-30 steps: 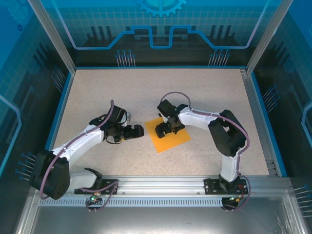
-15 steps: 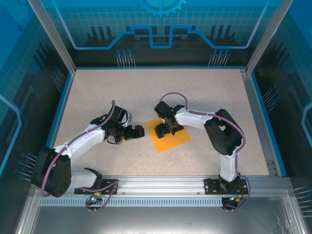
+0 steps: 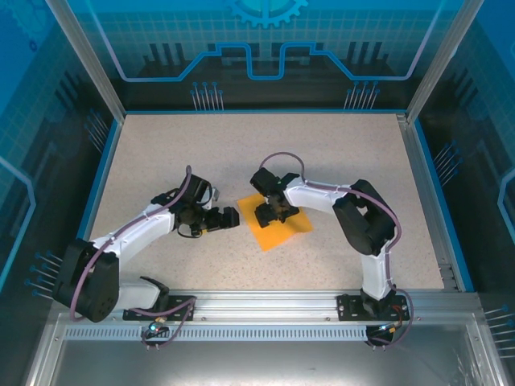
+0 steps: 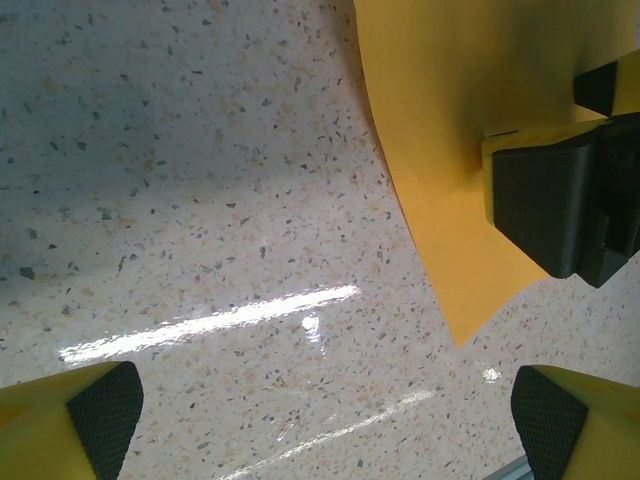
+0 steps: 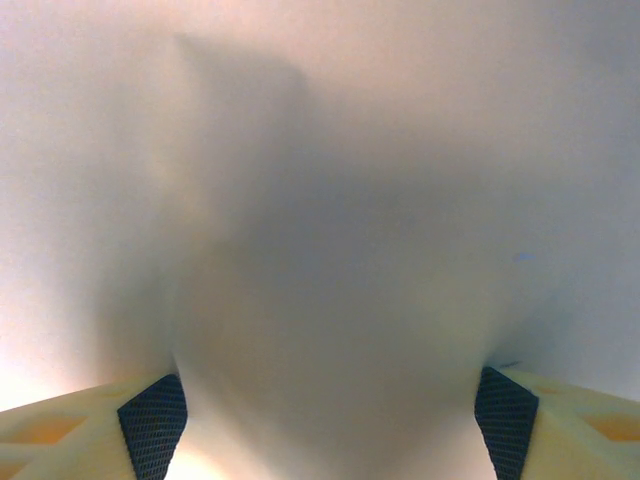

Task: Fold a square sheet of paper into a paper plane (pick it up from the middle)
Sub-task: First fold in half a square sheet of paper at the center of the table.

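Note:
The square sheet of paper (image 3: 283, 234) lies flat on the speckled table, orange-yellow, a corner pointing toward the arms. My right gripper (image 3: 269, 213) stands down on its middle. In the right wrist view the sheet (image 5: 330, 200) is seen close up and humps between the gripper's (image 5: 328, 410) wide-apart pads (image 5: 155, 420), which rest on it. My left gripper (image 3: 232, 217) hovers open just left of the sheet, nothing between its fingertips (image 4: 100, 410). The left wrist view has the sheet's near corner (image 4: 440, 130) and the right gripper's black finger (image 4: 560, 210) on it.
The speckled table (image 3: 201, 153) is ringed by a blue rim and clear enclosure walls (image 3: 105, 96). An aluminium rail (image 3: 265, 310) with both arm bases runs along the near edge. Bare tabletop lies behind and to both sides of the sheet.
The right gripper's jaws have drawn somewhat closer together on the sheet, and its wrist has edged slightly left. The left arm has barely moved.

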Robot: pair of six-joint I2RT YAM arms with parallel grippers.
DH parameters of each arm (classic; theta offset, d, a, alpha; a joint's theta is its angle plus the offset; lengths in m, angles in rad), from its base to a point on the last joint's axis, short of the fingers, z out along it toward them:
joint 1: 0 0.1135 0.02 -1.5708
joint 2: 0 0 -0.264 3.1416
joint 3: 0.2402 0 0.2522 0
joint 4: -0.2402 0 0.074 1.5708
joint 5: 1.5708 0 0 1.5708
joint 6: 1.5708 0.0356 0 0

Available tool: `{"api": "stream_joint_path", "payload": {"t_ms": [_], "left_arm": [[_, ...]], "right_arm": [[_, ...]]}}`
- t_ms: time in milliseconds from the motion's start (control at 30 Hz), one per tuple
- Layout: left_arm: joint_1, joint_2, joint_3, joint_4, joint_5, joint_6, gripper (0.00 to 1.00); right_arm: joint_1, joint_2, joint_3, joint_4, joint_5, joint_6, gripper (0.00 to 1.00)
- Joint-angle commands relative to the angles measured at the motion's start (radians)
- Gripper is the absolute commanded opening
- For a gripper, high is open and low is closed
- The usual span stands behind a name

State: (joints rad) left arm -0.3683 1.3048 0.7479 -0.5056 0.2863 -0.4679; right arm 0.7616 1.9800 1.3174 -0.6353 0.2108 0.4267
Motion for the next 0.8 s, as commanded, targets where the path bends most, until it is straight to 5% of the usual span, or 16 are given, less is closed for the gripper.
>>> {"api": "stream_joint_path", "payload": {"t_ms": [0, 200, 767], "left_arm": [[0.009, 0.006, -0.016, 0.009, 0.028, 0.017, 0.99], [0.009, 0.009, -0.016, 0.012, 0.031, 0.016, 0.99], [0.009, 0.035, 0.01, -0.003, 0.034, 0.031, 0.99]], "right_arm": [[0.022, 0.07, -0.027, -0.012, 0.034, 0.014, 0.8], [0.028, 0.044, -0.011, -0.022, 0.045, 0.008, 0.72], [0.008, -0.03, 0.064, -0.015, 0.06, -0.004, 0.87]]}}
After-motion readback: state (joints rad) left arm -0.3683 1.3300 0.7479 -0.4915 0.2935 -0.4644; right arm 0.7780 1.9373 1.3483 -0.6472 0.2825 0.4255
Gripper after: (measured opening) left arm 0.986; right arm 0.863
